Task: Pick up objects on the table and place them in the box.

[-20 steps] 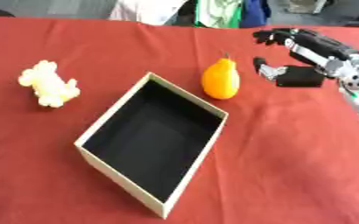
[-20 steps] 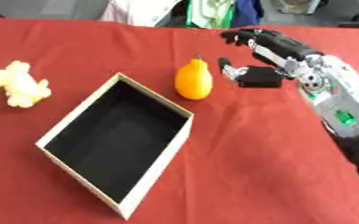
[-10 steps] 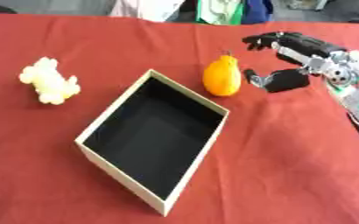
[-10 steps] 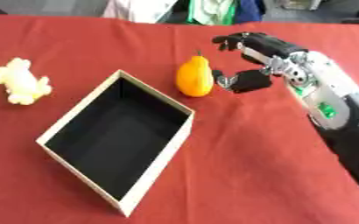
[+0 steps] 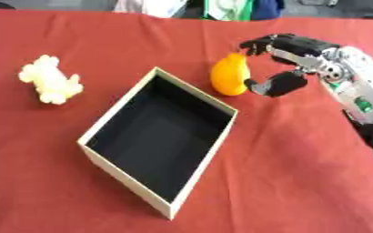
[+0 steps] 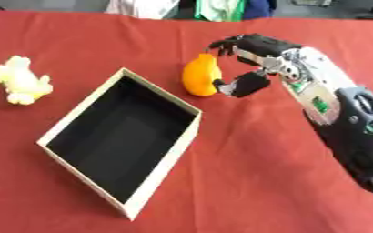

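An orange pear-shaped fruit point(image 5: 229, 77) stands upright on the red tablecloth just beyond the far right corner of the box point(image 5: 196, 164), a shallow cream-walled box with a black inside. My right hand point(image 5: 289, 63) comes in from the right and is open around the fruit: the fingers arch over its top and far side, and the thumb point(image 5: 275, 84) reaches its near right side. I cannot tell if they touch it. A pale yellow plush toy point(image 5: 49, 83) lies to the left of the box. My left hand shows in no view.
The red tablecloth point(image 5: 285, 182) covers the whole table. Clothing and fabric show at the far edge point(image 5: 221, 7). My right forearm point(image 6: 341, 118) crosses the right side of the table.
My right hand has moved left and toward the fruit, from a gap beside it to its fingers and thumb bracketing it. The fruit, box and toy have stayed in place.
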